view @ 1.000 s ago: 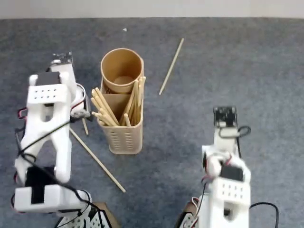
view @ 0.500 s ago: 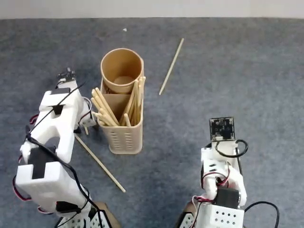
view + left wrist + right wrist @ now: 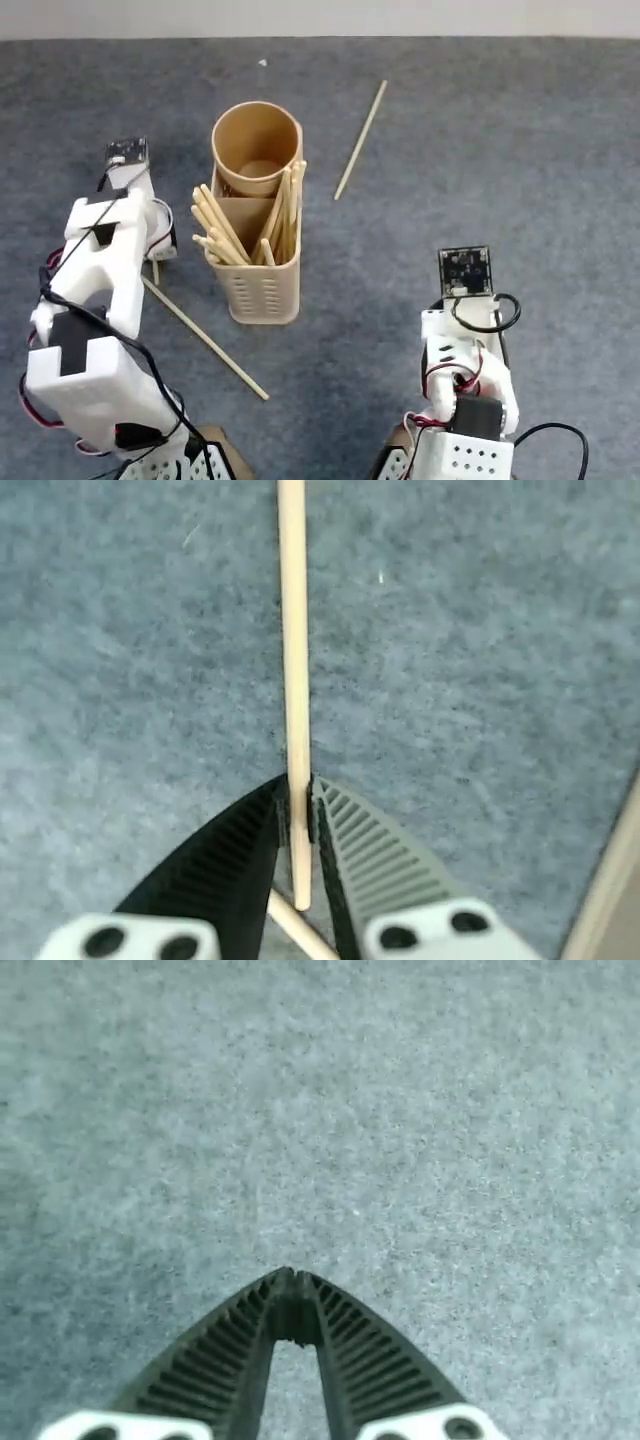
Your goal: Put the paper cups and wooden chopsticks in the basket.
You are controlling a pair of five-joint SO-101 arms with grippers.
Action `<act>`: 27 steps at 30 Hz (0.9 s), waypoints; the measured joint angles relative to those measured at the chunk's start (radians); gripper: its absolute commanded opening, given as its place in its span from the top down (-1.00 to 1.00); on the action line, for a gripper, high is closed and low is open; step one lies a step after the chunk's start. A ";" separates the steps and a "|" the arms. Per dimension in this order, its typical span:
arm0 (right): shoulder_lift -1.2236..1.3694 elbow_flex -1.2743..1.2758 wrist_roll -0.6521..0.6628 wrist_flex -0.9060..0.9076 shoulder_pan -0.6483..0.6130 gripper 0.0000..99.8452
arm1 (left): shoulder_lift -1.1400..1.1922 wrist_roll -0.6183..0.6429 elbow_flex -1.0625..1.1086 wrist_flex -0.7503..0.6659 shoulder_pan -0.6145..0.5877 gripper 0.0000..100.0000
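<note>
Left wrist view: gripper (image 3: 298, 798) clamps chopstick (image 3: 292, 630), far end cropped.

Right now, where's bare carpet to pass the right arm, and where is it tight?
Free: the wide carpet right of the far chopstick, ahead of the right gripper; also the strip between that gripper and the basket. Crowded: left of the basket, where the left gripper pinches a held chopstick beside the diagonal chopstick.
</note>
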 measured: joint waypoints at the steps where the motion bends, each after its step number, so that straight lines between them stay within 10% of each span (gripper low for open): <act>1: 0.000 0.002 0.000 0.000 0.000 0.99 | 0.002 -0.017 0.000 -0.003 0.000 0.99; 14: 0.000 0.002 0.000 -0.048 0.000 0.99 | -0.133 -0.092 -0.341 0.152 0.005 0.99; 27: 0.000 0.002 0.000 -0.051 0.000 0.99 | -0.885 -0.094 -0.304 0.265 0.416 0.99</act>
